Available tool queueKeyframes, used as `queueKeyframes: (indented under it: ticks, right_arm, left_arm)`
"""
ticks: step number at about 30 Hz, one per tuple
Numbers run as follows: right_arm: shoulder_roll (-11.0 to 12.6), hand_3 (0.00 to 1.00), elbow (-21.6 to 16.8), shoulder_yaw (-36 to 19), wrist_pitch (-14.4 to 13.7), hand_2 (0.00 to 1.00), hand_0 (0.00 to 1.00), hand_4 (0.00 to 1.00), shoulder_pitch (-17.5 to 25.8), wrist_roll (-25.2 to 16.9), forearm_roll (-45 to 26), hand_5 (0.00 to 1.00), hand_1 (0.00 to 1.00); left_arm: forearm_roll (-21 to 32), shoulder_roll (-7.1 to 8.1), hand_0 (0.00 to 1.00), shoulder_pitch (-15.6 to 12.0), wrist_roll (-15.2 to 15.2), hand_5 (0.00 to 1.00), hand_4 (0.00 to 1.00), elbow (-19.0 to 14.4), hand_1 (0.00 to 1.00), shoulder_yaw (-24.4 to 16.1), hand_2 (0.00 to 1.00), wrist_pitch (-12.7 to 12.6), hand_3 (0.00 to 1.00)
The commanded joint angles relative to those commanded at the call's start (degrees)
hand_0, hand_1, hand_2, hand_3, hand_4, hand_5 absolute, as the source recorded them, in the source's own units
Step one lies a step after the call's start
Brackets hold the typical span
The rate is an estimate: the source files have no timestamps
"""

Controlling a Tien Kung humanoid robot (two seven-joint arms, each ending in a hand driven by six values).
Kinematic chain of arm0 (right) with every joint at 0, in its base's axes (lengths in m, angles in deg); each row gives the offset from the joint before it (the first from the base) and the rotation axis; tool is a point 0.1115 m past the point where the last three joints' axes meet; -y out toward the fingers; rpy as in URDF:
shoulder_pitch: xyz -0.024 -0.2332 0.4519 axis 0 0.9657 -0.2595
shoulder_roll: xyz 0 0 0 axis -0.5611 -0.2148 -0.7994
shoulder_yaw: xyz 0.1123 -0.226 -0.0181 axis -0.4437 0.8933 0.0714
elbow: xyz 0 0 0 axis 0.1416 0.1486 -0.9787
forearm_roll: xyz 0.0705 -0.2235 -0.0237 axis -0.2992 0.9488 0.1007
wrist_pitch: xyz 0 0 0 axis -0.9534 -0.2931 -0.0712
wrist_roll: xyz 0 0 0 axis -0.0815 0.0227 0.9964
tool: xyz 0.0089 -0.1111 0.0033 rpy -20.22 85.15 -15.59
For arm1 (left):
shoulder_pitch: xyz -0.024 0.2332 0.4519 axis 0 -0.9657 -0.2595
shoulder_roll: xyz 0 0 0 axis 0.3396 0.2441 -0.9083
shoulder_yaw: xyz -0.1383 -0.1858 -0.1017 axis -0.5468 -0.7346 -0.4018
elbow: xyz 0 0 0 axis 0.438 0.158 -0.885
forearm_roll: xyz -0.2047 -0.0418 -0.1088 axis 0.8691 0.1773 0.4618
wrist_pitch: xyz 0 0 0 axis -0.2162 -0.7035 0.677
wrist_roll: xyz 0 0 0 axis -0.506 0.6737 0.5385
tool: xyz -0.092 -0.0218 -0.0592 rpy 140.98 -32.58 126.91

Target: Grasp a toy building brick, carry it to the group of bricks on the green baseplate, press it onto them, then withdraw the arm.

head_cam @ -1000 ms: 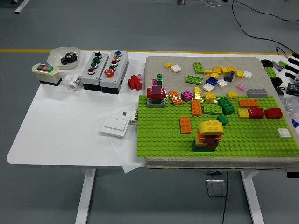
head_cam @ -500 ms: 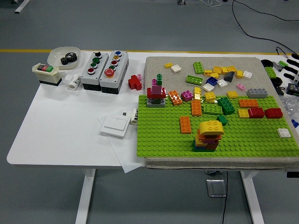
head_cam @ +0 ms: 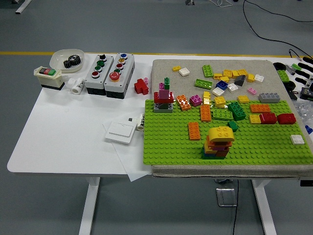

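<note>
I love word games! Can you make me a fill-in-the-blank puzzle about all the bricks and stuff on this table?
1. The stack of bricks near the front of the baseplate has a ____ brick on top.
2. The white bowl holds a black ____.
3. The brick lying alone left of that stack is ____.
4. The baseplate's colour is ____.

Missing words: yellow; gear; orange; green

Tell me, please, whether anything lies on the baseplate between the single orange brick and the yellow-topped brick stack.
Nothing visible does. The orange brick lies just left of the yellow-topped stack, with only bare studs of the green baseplate between them. Only the right robot hand is in view.
</note>
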Motion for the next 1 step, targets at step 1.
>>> queueKeyframes:
  ticks: [1]
  right_arm:
    - [0.0,0.796,0.0,0.0,0.0,0.801,0.814,0.998,0.0,0.0,0.0,0.831,0.788]
  left_arm:
    - [-0.1,0.0,0.756,0.0,0.0,0.661,0.644,0.0,0.767,0.0,0.726,0.0,0.585]
